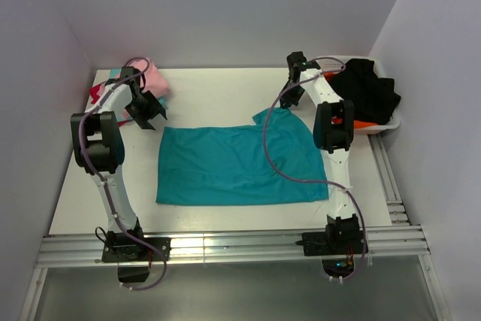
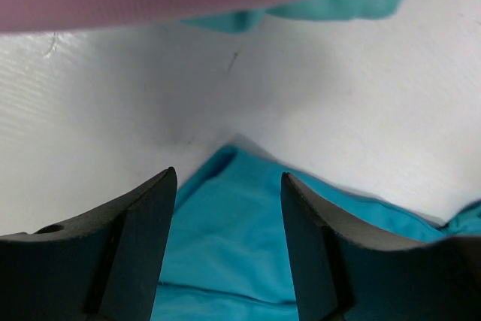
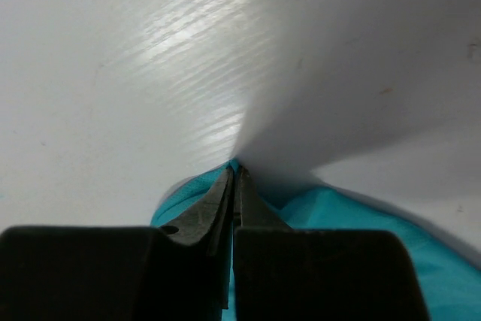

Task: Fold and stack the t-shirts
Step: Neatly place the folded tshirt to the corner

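The main teal t-shirt (image 1: 233, 167) lies spread flat in the middle of the table. My right gripper (image 1: 286, 103) is at its far right corner, where the cloth bunches upward. In the right wrist view the right gripper (image 3: 235, 167) is shut, pinching the edge of the teal t-shirt (image 3: 361, 223). My left gripper (image 1: 149, 119) hovers at the shirt's far left corner. Seen from its wrist, the left gripper (image 2: 228, 174) is open with the corner of the teal t-shirt (image 2: 225, 238) lying below its gap. A pink t-shirt (image 1: 158, 80) is piled at the back left.
Red cloth (image 1: 95, 94) and lighter teal cloth (image 1: 113, 74) show beside the pink pile. A white basket (image 1: 379, 124) at the back right holds black cloth (image 1: 368, 88). Walls close in the table on three sides. An aluminium rail (image 1: 233, 246) runs along the front.
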Available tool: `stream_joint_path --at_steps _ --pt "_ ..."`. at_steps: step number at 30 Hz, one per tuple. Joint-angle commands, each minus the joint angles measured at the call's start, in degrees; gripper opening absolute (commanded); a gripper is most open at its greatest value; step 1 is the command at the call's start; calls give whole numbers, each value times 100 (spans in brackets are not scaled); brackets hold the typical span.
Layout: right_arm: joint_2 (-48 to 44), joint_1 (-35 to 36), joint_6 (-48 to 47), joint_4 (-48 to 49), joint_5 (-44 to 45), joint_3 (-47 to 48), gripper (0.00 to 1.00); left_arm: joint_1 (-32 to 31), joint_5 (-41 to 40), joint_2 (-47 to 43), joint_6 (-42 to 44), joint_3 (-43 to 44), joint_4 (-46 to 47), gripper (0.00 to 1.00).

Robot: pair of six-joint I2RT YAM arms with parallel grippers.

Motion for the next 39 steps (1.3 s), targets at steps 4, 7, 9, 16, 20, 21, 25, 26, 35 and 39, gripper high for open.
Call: stream_joint_path --at_steps 4,7,9,16,20,21,25,26,35,39 --pt "-566 -172 -193 -133 222 -332 0 -24 -32 160 181 -69 394 61" --pt "-566 -208 -210 -177 239 -332 0 -24 126 170 189 -254 525 60" --pt "-558 -216 -228 -186 248 -315 0 -33 162 126 189 -386 578 59" --pt "-487 -234 -219 -204 222 -297 0 -68 214 73 146 -649 728 58" --pt "-461 -225 -246 -204 222 -271 0 -94 241 117 93 -659 789 55" --pt "-452 -225 -263 -204 222 -262 0 -103 241 134 84 -632 798 54" --pt "-426 -243 -290 -247 248 -209 0 -129 250 257 66 -483 746 50" --pt "-426 -251 -298 -256 248 -192 0 -130 250 275 66 -404 728 49" --pt "-487 -313 -360 -274 222 -183 0 -147 276 477 40 35 614 30" --pt "-522 -339 -421 -309 222 -113 0 -147 311 600 40 229 579 20"
